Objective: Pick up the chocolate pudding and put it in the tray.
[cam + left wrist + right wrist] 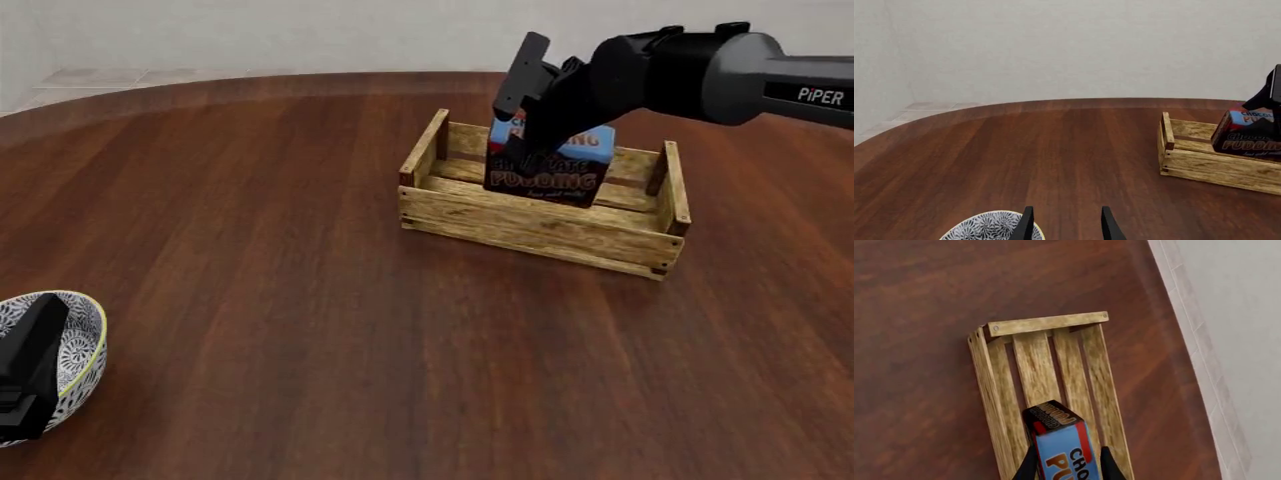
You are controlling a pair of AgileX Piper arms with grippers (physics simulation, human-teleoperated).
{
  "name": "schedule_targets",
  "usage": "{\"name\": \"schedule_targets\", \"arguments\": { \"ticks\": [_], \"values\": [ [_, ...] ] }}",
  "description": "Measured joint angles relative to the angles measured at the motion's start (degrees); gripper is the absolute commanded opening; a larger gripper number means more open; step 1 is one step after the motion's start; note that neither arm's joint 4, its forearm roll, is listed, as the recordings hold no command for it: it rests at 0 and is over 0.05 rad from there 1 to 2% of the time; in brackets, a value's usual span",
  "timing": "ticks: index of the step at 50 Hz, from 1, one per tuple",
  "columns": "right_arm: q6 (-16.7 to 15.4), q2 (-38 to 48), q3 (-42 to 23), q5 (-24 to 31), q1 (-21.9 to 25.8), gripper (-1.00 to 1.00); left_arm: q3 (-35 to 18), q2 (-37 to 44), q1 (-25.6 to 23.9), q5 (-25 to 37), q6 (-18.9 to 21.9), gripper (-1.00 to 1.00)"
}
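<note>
Holding: pudding carton (553,160) pinched in the right claw (529,115), fingers pressed on its two sides, seen plainly in the right wrist view (1061,445).
Carton position: inside the outline of the tray (534,225), over its middle, tilted, blue top facing up and away, brown lettered front toward the camera; cannot tell whether its lower edge touches the slats.
Tray: light wooden crate (1047,365) on the far right part of the desk (267,250), long side across the front view, raised boards at both ends.
Left claw: (1066,227) low at the near left of the desk, fingers spread apart with nothing between them.
Bowl: white patterned, (74,345) just beside the left claw, on the desk, well apart from the tray.
</note>
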Motion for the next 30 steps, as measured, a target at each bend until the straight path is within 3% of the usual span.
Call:
{"name": "schedule_targets", "arguments": {
  "ticks": [30],
  "values": [
    [0.86,1.3,0.58,-1.42,0.45,-1.0,0.0,0.0,0.0,0.0,0.0,1.0]
  ]
}}
